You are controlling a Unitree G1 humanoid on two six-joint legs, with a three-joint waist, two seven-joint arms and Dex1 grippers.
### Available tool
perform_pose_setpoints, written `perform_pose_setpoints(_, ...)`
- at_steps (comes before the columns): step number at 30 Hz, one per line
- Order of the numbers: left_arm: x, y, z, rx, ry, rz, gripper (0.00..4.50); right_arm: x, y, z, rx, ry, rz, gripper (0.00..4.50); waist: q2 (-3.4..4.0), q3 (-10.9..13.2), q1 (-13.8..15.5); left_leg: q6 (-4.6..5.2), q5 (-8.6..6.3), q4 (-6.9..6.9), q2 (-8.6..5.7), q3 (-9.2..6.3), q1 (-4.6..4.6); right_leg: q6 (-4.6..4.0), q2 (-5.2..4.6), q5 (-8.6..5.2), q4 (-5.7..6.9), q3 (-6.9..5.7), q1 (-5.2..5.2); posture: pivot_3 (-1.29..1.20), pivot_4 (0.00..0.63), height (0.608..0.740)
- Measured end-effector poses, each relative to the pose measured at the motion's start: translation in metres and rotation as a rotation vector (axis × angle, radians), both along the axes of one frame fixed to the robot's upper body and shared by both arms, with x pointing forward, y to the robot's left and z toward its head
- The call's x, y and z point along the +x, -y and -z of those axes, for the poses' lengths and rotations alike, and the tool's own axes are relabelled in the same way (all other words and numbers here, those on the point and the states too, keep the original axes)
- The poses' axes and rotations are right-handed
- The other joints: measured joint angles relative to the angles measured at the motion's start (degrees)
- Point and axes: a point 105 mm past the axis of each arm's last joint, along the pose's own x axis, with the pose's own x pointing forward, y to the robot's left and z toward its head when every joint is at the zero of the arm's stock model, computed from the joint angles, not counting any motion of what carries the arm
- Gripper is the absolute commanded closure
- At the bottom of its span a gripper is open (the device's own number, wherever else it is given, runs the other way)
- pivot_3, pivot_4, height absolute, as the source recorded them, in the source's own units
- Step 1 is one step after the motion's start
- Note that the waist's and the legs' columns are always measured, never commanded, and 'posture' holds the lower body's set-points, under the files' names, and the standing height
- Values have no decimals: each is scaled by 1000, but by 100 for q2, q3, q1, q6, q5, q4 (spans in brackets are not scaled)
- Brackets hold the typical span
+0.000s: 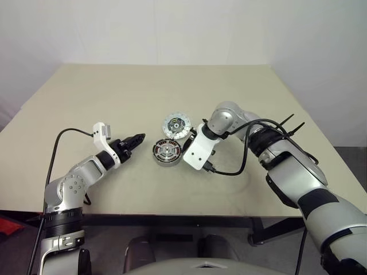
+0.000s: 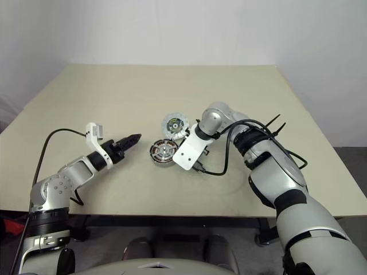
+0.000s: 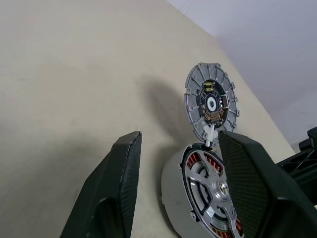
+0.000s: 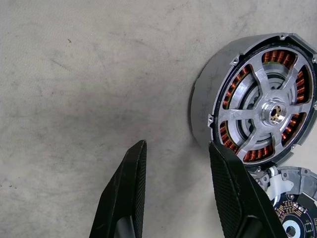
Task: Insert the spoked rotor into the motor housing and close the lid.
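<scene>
The motor housing (image 1: 167, 153) is seen lying on the beige tabletop (image 1: 114, 97), with the spoked rotor (image 4: 267, 115) seated inside its copper windings. The lid (image 1: 176, 125) rests just behind the housing, touching or nearly touching it, dark-centred face up. The left pincer (image 1: 135, 140) is held near the housing's left side, fingers apart and empty. The right pincer (image 4: 176, 191) is pointed down at bare tabletop just beside the housing, fingers likewise parted, nothing gripped.
</scene>
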Motion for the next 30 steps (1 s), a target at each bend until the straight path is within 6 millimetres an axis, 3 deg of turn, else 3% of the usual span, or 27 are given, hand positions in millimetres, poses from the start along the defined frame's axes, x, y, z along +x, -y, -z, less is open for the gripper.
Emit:
perform_pose_setpoints(18, -2, 2, 2, -4, -8, -1, 1899, -4, -23, 0, 36, 10, -39, 2307, 0, 0, 15, 1, -1, 1, 0, 0, -1, -2, -1, 0, -2, -1, -1, 0, 0, 740)
perform_pose_setpoints(30, -5, 0, 7, 2, -23, -15, 1899, 7, -17, 8, 33, 31, 23, 2307, 0, 0, 17, 0, 0, 1, -1, 0, 7, -2, -2, 0, 1, 0, 4, 0, 0, 740)
